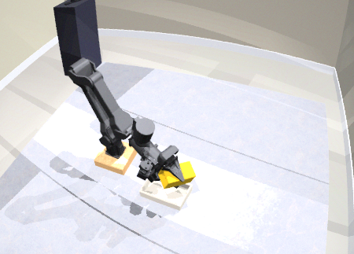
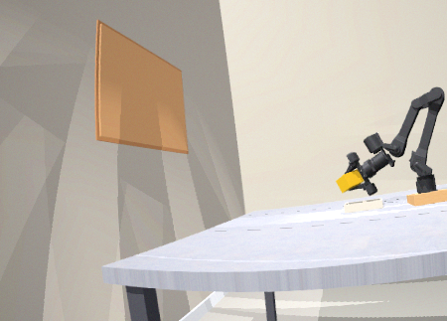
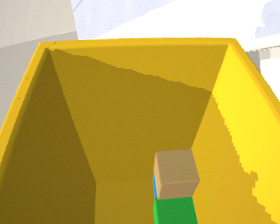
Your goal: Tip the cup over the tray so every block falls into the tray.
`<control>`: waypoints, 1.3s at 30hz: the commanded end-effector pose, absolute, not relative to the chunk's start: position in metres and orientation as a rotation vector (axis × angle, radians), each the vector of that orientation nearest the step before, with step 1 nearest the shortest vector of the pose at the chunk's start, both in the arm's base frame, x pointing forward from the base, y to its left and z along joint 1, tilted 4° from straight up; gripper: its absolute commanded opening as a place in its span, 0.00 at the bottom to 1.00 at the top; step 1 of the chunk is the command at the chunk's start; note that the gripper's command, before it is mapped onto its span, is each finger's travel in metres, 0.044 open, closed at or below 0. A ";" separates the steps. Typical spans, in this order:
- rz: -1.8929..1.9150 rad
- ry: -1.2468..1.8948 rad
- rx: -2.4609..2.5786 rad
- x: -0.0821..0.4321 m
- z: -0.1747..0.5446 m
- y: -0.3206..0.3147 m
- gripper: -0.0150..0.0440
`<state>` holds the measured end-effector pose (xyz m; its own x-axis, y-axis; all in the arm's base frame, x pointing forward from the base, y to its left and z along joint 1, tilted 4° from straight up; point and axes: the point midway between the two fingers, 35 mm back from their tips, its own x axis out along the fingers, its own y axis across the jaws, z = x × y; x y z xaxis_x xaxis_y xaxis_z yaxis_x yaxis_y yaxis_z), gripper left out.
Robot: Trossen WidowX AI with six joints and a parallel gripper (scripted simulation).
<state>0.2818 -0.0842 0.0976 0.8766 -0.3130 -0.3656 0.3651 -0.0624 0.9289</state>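
1. Our gripper (image 1: 178,177) (image 2: 354,178) is closed on the cup (image 1: 187,171) (image 2: 349,182) (image 3: 135,90), holding it aloft and tilted above the tray (image 1: 160,200) (image 2: 365,207).
2. We have the pick-up done, and the tipping looks partway along — the wrist view shows a tan block (image 3: 175,167), a green block (image 3: 175,210) and a sliver of blue (image 3: 155,186) inside the cup.
3. We see no block clearly in the tray, though the cup hides part of it. Left for us: tip further, empty everything, then keep the cup held or set it on the bench (image 1: 236,128) (image 2: 248,251).
4. We can read no brands, labels or writing.
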 end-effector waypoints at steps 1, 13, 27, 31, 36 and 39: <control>-0.563 0.025 1.608 0.282 0.096 -0.084 0.25; -0.584 -0.051 1.863 0.283 0.095 -0.084 0.25; -0.602 -0.147 2.159 0.283 0.092 -0.084 0.25; -0.606 -0.177 2.243 0.283 0.092 -0.084 0.25; -0.609 -0.214 2.348 0.284 0.091 -0.084 0.25; -0.611 -0.238 2.411 0.284 0.091 -0.084 0.25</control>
<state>0.2835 -0.0841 0.0920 0.8771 -0.3116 -0.3655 0.0047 -0.7553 0.6553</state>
